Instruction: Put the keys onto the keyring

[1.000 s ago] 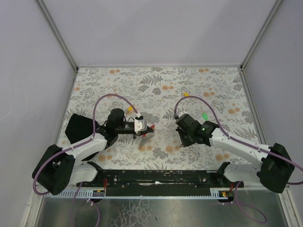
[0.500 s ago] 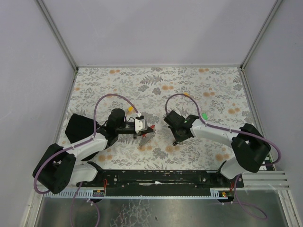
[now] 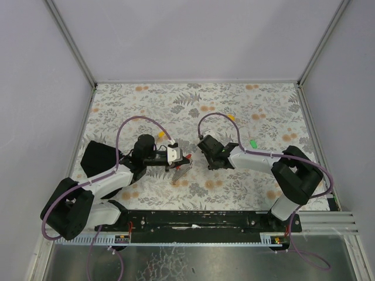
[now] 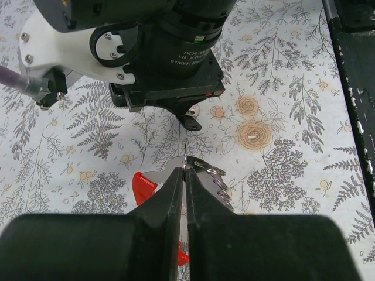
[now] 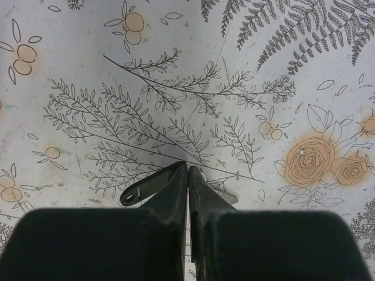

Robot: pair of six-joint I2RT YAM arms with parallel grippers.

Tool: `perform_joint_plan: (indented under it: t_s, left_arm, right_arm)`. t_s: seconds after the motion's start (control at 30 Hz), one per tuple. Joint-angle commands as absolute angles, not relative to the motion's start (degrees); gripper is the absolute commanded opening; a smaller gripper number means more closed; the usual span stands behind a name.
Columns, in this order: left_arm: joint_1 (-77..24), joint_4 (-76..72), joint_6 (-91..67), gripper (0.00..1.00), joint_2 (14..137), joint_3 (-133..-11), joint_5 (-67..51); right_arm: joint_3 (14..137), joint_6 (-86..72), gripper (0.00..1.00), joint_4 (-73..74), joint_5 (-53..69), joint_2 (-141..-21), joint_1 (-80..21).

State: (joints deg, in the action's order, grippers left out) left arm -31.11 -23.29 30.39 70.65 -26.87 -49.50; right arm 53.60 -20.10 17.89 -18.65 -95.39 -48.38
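My left gripper point(image 3: 179, 162) is shut on the keyring point(image 4: 212, 177), well above the table. The keyring's flat grey piece with wire rings and its red loop point(image 4: 142, 186) stick out past the fingertips, and the red also shows in the top view point(image 3: 188, 157). My right gripper point(image 3: 205, 158) is shut on the black-headed key point(image 5: 146, 187), whose silver blade point(image 5: 225, 196) shows on the other side of the fingers. It hangs low over the table, a little right of the keyring. A yellow key point(image 3: 161, 134), an orange key point(image 3: 231, 117) and a green key point(image 3: 253, 143) lie on the table.
The floral table cover point(image 3: 193, 105) has grey walls on three sides. A black pouch point(image 3: 96, 158) lies at the left by my left arm. The black rail point(image 3: 193, 219) runs along the near edge. The right wrist body point(image 4: 158, 52) fills the top of the left wrist view.
My right arm has swung left across the table with the key, from near the green key to just right of the keyring. The left gripper has stayed put.
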Motion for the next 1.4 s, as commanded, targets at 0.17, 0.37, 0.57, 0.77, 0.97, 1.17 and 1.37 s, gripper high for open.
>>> perform_joint_plan:
  t_s: [0.17, 0.37, 0.57, 0.77, 0.97, 1.17, 1.37]
  left_arm:
    - [-31.2, -25.8, 29.8, 0.0, 70.3, -27.4, -48.3]
    - [-31.2, -26.1, 29.4, 0.0, 70.4, -27.6, -48.6]
    - [-31.2, -26.5, 29.1, 0.0, 69.6, -27.0, -48.5]
    - [-31.2, -26.9, 28.8, 0.0, 69.5, -26.9, -48.4]
    - [-31.2, -27.0, 28.9, 0.0, 69.2, -26.9, -48.2]
    - [-31.2, -26.8, 28.9, 0.0, 69.5, -27.0, -48.2]
    - [-31.2, -26.8, 28.9, 0.0, 68.8, -26.7, -48.3]
  right_arm:
    - [45.5, -19.0, 0.01, 7.8, -19.9, -84.3, -48.1]
    - [39.6, -17.9, 0.0, 5.2, -18.8, -77.2, -48.0]
    - [37.4, -16.5, 0.0, 1.4, -13.1, -73.8, -48.0]
    - [32.1, -17.3, 0.0, 1.3, -12.5, -64.0, -48.1]
    - [36.9, -16.4, 0.0, 19.1, -11.8, -56.1, -48.1]
    - [41.2, -18.5, 0.0, 24.8, -8.7, -55.9, -48.0]
    - [45.4, -16.2, 0.0, 24.0, -11.1, -68.6, -48.0]
